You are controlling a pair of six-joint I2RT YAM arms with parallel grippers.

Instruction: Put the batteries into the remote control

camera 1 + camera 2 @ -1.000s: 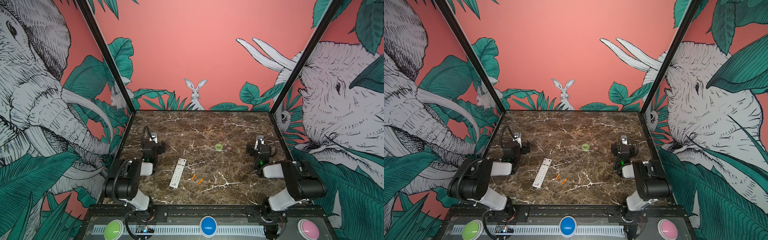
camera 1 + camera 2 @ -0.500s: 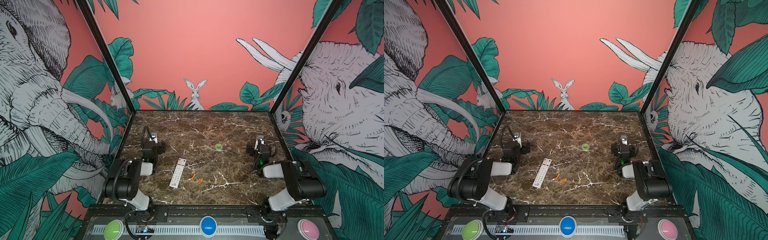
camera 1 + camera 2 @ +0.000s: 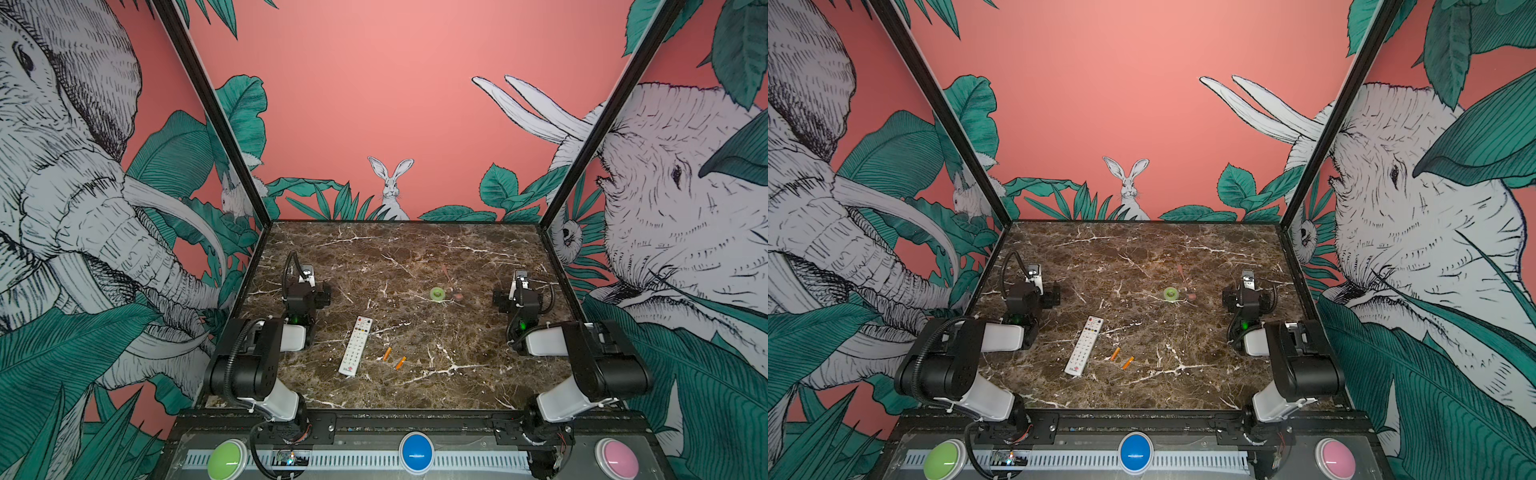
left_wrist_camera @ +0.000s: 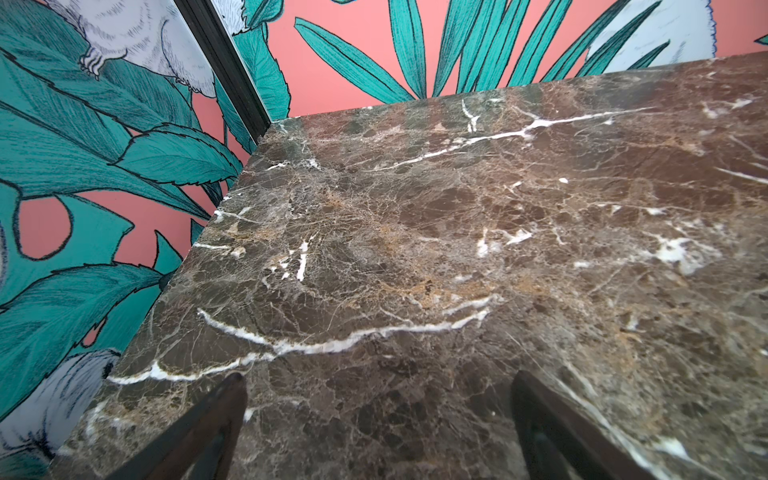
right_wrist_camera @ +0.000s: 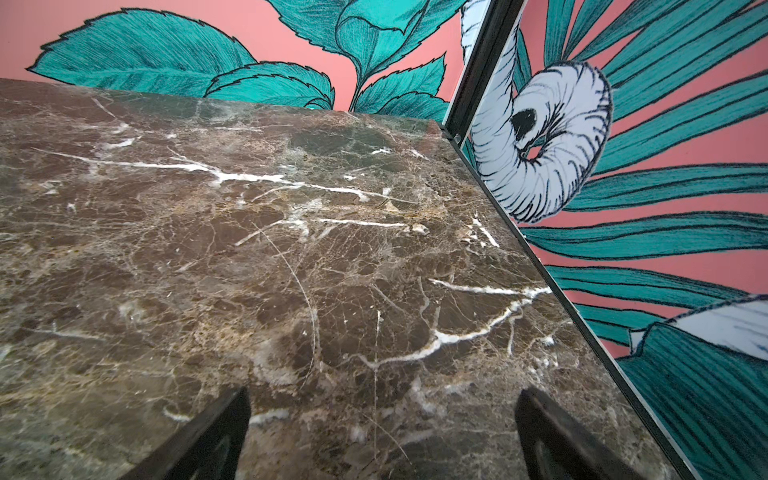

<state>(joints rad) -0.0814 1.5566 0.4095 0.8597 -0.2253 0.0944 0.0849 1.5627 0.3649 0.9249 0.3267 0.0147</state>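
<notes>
My left jaws stand wide apart. In the left wrist view the two dark fingertips [image 4: 232, 392] sit far from each other with only bare counter [image 4: 415, 249] between them, and nothing is held. My right jaws are just as wide. Their fingertips [image 5: 534, 405] frame bare marble too and grip nothing.

I read the counter in both top views as a clock face, with twelve at the rabbit wall. My left arm [image 3: 305, 297] is folded at nine o'clock and my right arm [image 3: 521, 299] at three o'clock, both well apart from the task's things.

The remote control [image 3: 355, 345] lies flat, buttons up, at about eight o'clock from the counter's middle. Its length runs from one o'clock to seven o'clock, with the red button end at one and the red logo end at seven.

The batteries [image 3: 387, 353] lie on the marble at the remote's four o'clock side, just beside it but not touching. The second of them [image 3: 400, 363] sits at four o'clock of the first, close yet apart. Both are slanted much like the remote.

A green roll [image 3: 437, 294] lies flat, hole up, at about two o'clock from the middle, well apart from the remote and batteries.
</notes>
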